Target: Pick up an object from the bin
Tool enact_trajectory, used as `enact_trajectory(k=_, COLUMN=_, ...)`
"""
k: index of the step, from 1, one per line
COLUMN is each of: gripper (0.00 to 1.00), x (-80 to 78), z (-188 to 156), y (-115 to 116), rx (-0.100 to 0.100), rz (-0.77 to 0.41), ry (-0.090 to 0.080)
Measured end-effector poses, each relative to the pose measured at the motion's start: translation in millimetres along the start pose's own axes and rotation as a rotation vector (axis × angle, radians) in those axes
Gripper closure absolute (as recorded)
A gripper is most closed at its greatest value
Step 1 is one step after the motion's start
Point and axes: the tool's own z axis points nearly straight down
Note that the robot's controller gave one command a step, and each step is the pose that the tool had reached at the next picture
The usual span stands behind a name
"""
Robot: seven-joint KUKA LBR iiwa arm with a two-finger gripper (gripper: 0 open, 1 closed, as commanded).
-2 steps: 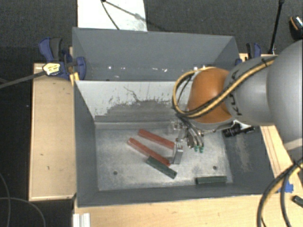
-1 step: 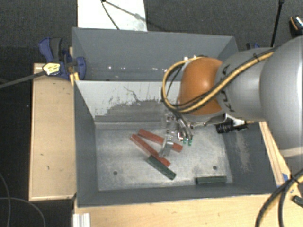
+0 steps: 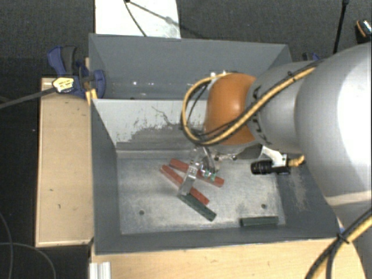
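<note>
gripper (image 3: 196, 172) low over crossed red-brown sticks (image 3: 173, 172), dark bar (image 3: 203, 211) at its five o'clock, likely lining up a pick; spread or pinching, can't tell.

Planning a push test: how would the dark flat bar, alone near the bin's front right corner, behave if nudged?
The dark bar looks flat and straight-edged, so it would probably slide rather than roll. Its straight outline suggests it is stiff, not floppy. Lying low by the bin's front wall, it may be awkward to grip.
</note>
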Motion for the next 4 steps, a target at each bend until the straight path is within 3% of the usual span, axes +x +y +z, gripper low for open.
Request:
enact_trajectory(k=1, gripper=0.00, x=9.2, z=31, y=0, rx=0.004, rz=0.186, ry=0.004)
enact_trajectory(k=2, gripper=0.00, x=8.8, z=31, y=0, rx=0.004, rz=0.185, ry=0.003)
enact_trajectory(k=3, gripper=1.00, x=8.9, z=30, y=0, rx=0.003, rz=0.184, ry=0.003)
enact_trajectory(k=4, gripper=1.00, x=7.3, z=-8, y=1, rx=0.000, rz=0.181, ry=-0.001)
